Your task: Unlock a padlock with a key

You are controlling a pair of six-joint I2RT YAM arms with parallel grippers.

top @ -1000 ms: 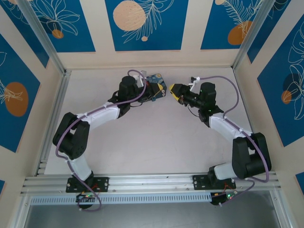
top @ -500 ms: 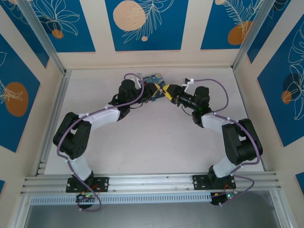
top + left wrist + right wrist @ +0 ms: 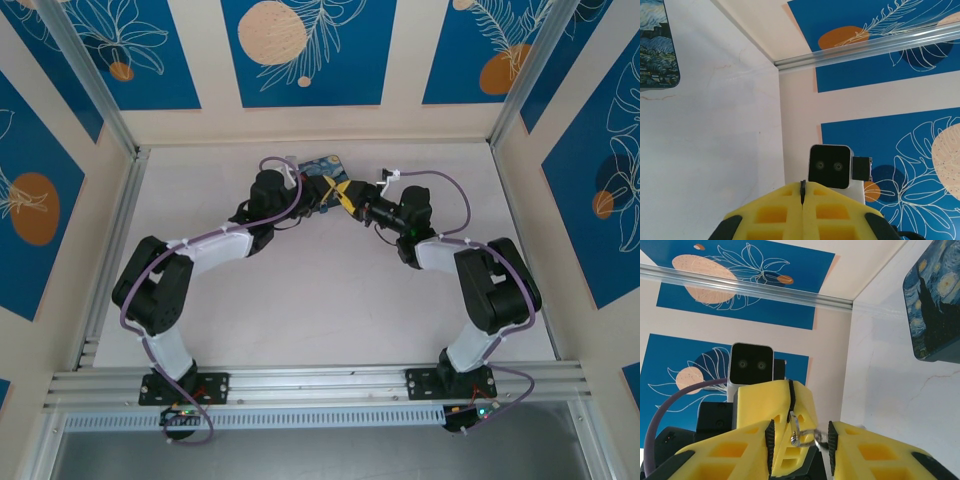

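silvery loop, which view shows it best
Right wrist: the silvery loop sits plainly between the fingers of the right tool. Left wrist gives a thin dark edge on the left tool, perhaps it; top external: too small to tell.

Blocked just in front of the blue-and-yellow starry-night painted box [image 3: 322,164] by the yellow-fingered left gripper [image 3: 335,188] and right gripper [image 3: 352,197], tips meeting. Wide bare white tabletop [image 3: 330,290] nearer than the box; cream wall [image 3: 310,122] close behind.

Matt yellow, foam-like fingers [image 3: 870,450] of the right gripper [image 3: 801,434] flank the key [image 3: 795,432], its thin loop of bright bare metal. Beyond the gripper are a painted box [image 3: 935,310] with a slight sheen, a smooth matt white table [image 3: 880,385] and a brushed-metal rail [image 3: 740,286].
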